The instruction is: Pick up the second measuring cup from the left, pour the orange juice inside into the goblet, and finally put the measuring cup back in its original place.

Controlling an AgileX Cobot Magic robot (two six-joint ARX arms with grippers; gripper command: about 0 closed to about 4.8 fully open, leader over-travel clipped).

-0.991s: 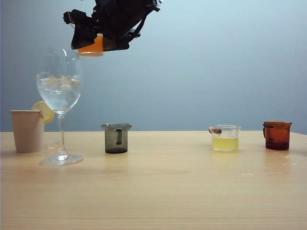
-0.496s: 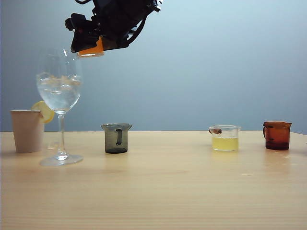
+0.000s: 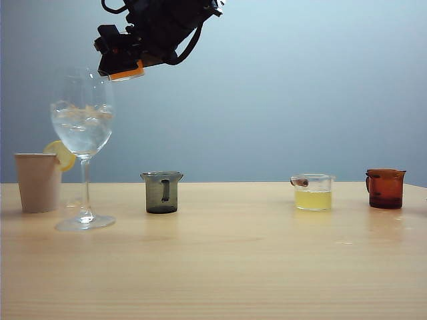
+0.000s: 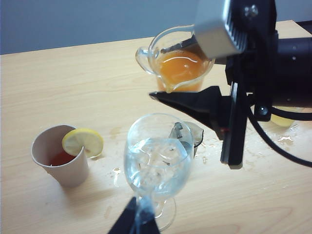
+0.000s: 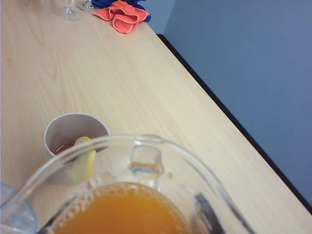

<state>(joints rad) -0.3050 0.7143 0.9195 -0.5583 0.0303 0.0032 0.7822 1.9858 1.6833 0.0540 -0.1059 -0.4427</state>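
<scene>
A pale wood-grain tabletop [image 3: 227,267] fills the lower part of the exterior view, lit evenly and softly glossy, with faint reflections. Behind it stands a plain blue-grey wall [image 3: 300,93], brighter toward the upper right. In the right wrist view the table's dark edge [image 5: 229,122] runs diagonally against the same wall.

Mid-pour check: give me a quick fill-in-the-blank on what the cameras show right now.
1. The right gripper holds the measuring cup above the ____.
2. The juice in that cup is ____ in colour.
3. A lemon slice sits on the rim of the ____ cup.
4. The left gripper is ____.

Missing words: goblet; orange; paper; empty
</scene>
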